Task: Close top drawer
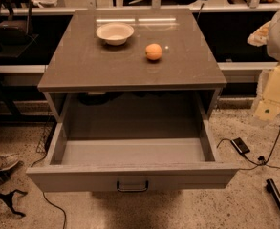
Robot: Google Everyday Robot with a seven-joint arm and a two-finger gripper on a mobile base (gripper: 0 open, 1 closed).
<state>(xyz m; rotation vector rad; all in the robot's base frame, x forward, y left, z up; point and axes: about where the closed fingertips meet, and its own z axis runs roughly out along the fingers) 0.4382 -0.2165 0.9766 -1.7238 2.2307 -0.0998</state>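
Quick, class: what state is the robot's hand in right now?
Hand: cannot be told whether open or closed; it is at the right edge of the view, away from the open top drawer.

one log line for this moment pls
top drawer pulled open, empty | hand at right edge, apart from drawer | bowl, orange on cabinet top
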